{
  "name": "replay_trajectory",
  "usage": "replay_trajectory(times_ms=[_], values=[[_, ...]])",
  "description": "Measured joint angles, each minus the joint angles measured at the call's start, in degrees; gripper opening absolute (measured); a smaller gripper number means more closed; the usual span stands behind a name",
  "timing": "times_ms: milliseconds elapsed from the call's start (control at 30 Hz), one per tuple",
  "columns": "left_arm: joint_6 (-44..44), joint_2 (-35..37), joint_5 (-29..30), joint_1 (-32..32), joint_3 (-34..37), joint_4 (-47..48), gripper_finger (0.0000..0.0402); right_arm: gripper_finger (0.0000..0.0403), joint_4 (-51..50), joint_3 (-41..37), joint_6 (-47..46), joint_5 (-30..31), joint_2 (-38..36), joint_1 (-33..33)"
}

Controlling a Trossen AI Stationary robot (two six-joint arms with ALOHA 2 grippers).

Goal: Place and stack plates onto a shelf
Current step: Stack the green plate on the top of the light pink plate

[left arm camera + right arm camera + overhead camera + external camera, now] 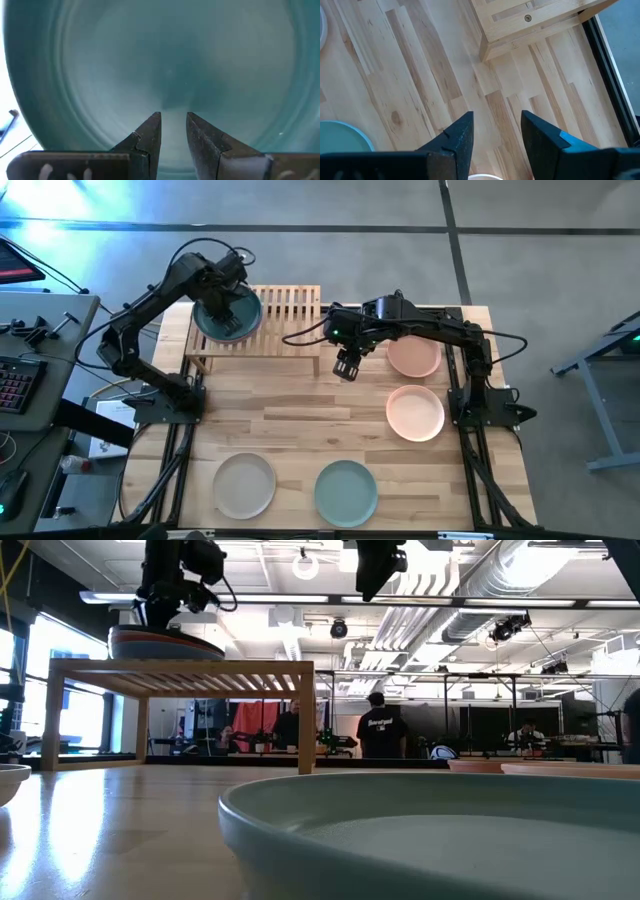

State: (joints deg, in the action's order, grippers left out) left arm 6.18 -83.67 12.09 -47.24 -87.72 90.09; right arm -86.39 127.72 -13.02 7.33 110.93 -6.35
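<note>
The dark teal plate (pixel 236 328) lies on top of a stack (pixel 165 643) on the left part of the slatted wooden shelf (pixel 290 305). My left gripper (pixel 225 302) hangs just over that plate's inside (pixel 165 50), fingers a narrow gap apart with nothing between them (pixel 173 117). My right gripper (pixel 347 368) is open in the air over bare table to the right of the shelf's right front leg (pixel 487 50). It holds nothing (pixel 496 120). Two peach-pink plates (pixel 413 357) (pixel 415 412), a beige plate (pixel 245 485) and a sage green plate (pixel 346 492) rest flat on the table.
The shelf's right half (pixel 300 300) carries nothing. Bare tabletop (pixel 290 415) lies between the shelf and the near row of plates. The sage green plate (pixel 430 830) fills the low view's foreground. People and benches stand in the room beyond the table's far edge.
</note>
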Motion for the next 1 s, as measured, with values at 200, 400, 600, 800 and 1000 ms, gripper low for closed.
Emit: replay_trajectory(times_ms=[200, 400, 600, 800, 1000], values=[[-1.17, 0.01, 1.93, -0.22, 2.35, -0.18, 0.0078, 0.0141, 0.00, 0.00, 0.00, 0.00, 0.00, 0.00], [-1.15, 0.16, 1.40, -0.44, 2.62, -0.22, 0.0078, 0.0141, 0.02, 0.00, 0.00, 0.00, 0.00, 0.00], [-1.03, 0.16, -1.06, -0.51, 2.62, -0.12, 0.0078, 0.0141, 0.02, 0.00, 0.01, 0.00, 0.00, 0.00], [1.32, 0.16, -3.70, -0.49, 2.62, -0.01, 0.0078, 0.0141, 0.04, 0.00, 0.00, 0.00, 0.00, 0.00], [0.58, 1.32, -2.80, -0.47, 2.08, 0.09, 0.0078, 0.0141, 0.04, 0.00, 0.00, 0.00, 0.00, 0.00]])
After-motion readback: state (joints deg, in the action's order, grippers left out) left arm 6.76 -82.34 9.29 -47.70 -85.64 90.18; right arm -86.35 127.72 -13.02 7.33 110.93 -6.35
